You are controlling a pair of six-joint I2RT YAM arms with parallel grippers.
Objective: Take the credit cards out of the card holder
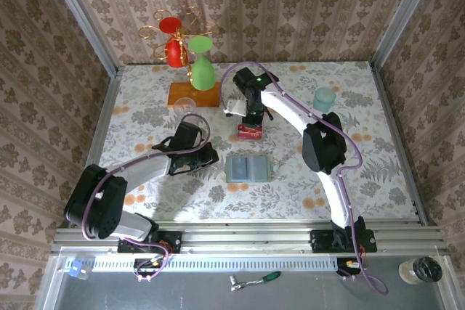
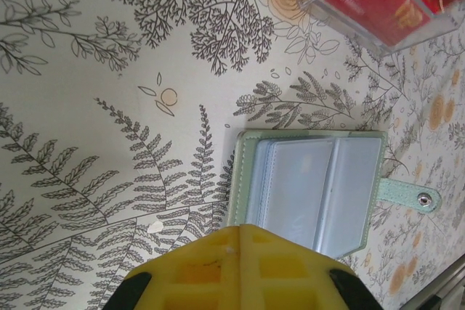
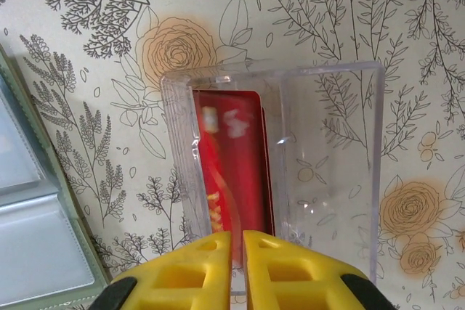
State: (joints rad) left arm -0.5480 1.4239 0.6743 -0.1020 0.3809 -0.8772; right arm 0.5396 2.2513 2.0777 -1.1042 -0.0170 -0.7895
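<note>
Your right hand (image 3: 237, 248) hangs over the clear tray (image 3: 327, 143), parted by a mere slit and gripping nothing I can see; a red card (image 3: 229, 165) lies inside; I'd widen fully, then rise straight so nothing drags it out; your left hand (image 2: 241, 245), clenched and empty, sits at the open card holder (image 2: 312, 186) on the tabletop (image 2: 87, 70), near the tray; check its pockets for leftovers.

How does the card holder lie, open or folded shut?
Open: the card holder lies spread flat, both pocket pages facing up, snap strap unfastened.
</note>
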